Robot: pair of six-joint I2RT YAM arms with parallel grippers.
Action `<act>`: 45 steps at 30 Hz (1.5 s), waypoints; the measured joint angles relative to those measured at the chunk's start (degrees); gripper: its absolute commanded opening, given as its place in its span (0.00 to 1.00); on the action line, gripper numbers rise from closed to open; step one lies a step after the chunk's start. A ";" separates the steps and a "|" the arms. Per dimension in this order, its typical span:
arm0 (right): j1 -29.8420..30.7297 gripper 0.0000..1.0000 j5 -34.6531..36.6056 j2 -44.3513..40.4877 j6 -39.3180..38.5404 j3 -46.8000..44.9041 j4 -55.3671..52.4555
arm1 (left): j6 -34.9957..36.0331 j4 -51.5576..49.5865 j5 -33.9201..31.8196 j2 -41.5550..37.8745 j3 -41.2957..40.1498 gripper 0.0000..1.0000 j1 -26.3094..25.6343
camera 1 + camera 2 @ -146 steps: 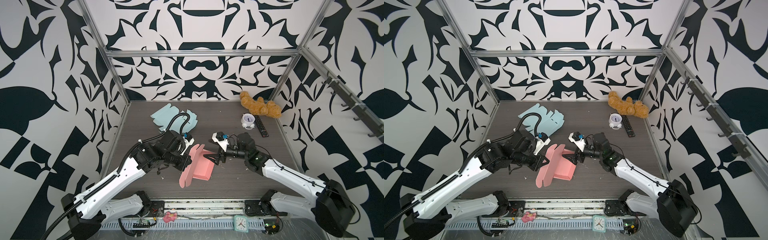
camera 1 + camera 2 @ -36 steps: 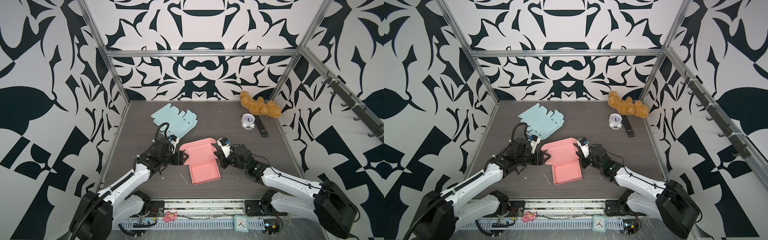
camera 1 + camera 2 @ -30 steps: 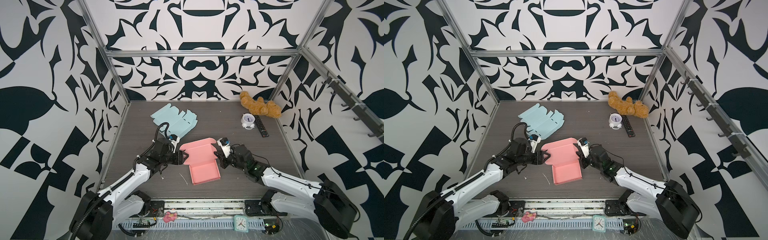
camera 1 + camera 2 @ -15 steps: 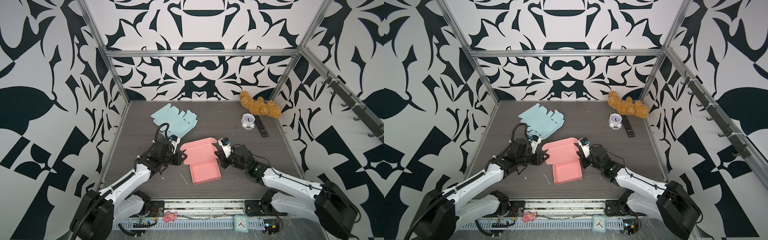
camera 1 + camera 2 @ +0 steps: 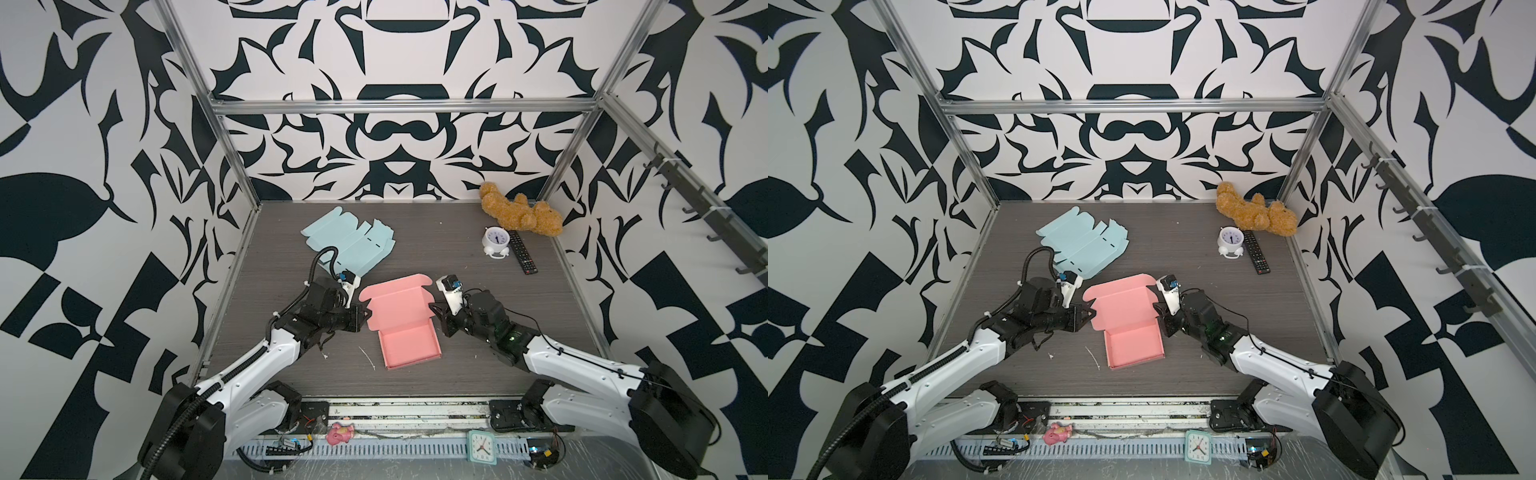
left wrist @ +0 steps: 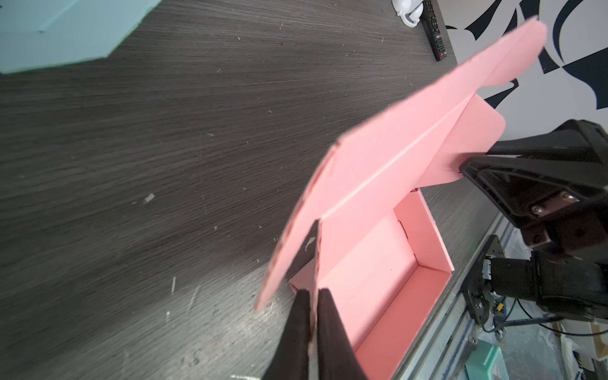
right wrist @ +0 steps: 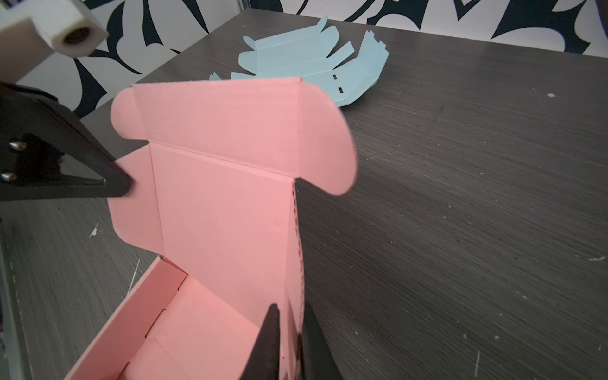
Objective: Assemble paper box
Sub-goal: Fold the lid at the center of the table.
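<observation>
I found the box (image 5: 401,322) on the table (image 5: 498,365), about midway across and toward the front edge, between the two arms. Its tray (image 5: 1133,345) was folded up and open to the top. The lid (image 5: 1121,301) stood raised from the tray's back wall and leaned away from the front, with its end flap and both side flaps unfolded.

The left gripper (image 5: 365,318) was at the lid's left side flap. In its wrist view the left gripper (image 6: 315,297) had its jaws drawn almost together, with the thin pink edge of that flap pinched between them.

The right gripper (image 5: 434,311) was at the opposite side flap, low down near the tray's corner. In its wrist view the right gripper (image 7: 291,316) had its jaws a narrow slit apart, and the flap's perforated edge ran up between them. I could not tell whether they were pressing the card or only straddling it.

A flat blue sheet (image 5: 347,247) lay behind the left arm, well apart from the box. A bear (image 5: 521,214), a clock (image 5: 496,242) and a remote (image 5: 523,257) sat in the back right corner, with the remote just beside the clock.
</observation>
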 measured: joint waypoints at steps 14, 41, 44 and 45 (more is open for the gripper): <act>0.00 0.26 0.07 4.57 -4.50 5.16 -2.08 | 2.64 -2.32 0.66 -0.11 0.57 0.10 0.00; -1.16 0.11 0.31 13.46 -8.70 12.46 -3.89 | 3.69 -2.73 1.36 -0.11 0.66 0.10 0.00; -1.18 0.07 0.22 13.92 -8.87 12.70 -3.98 | 3.72 -2.75 1.36 -0.13 0.66 0.09 0.00; -1.22 0.06 0.22 14.08 -8.92 12.90 -4.04 | 3.69 -2.75 1.36 -0.13 0.66 0.09 0.00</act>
